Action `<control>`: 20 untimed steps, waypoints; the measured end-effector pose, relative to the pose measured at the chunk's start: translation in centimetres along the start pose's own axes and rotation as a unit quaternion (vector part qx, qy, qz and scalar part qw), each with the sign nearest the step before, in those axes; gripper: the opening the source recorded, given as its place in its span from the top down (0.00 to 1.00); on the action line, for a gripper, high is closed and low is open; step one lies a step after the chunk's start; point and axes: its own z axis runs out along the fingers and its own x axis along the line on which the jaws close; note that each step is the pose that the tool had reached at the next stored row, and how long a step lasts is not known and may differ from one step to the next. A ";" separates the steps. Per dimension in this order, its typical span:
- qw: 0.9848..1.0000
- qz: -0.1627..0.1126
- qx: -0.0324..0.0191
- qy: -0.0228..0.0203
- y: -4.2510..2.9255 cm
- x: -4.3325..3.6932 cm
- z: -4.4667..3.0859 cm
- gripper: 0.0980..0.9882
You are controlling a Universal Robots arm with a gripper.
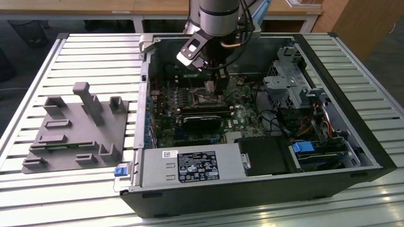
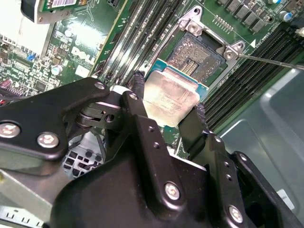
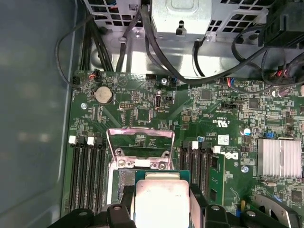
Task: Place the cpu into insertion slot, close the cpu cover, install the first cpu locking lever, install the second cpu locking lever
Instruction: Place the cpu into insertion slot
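Currently on record, largest first: computer case (image 1: 252, 189), black, side open, lying on a slatted table (image 1: 63, 61), with a grey power supply box (image 1: 189, 165) at its near edge; motherboard (image 3: 142, 109), green, on the case floor, long memory slots to either side of the insertion slot (image 2: 197, 54); gripper (image 2: 168, 102), black, lowered into the case in the exterior view, its fingers (image 2: 137, 90) clamped on two opposite edges of the cpu (image 2: 171, 97); cpu cover (image 3: 140, 147), silvery frame, swung up and open, board visible through its window; insertion slot, square, dark recessed centre, bare, nothing seated in it; cpu, pale metal face up, carried in the grip just beside the slot and overlapping its near edge, not down in the recess. Whether any corner touches the rim cannot be told. Step in hand, as judged: the first, placing the chip; closing and locking not yet done. Requirement, as judged: chip brought square over the recess, edges parallel to the rim, held level, set down without force, since a skewed or pressed seating could harm the slot's fine contacts.
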 end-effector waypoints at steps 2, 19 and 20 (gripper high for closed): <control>1.000 0.000 0.000 0.000 -0.10 0.00 0.35 0.50; 1.000 0.023 -0.001 -0.002 -1.00 1.52 2.83 0.50; 1.000 0.025 -0.001 -0.003 -1.08 1.60 2.96 0.50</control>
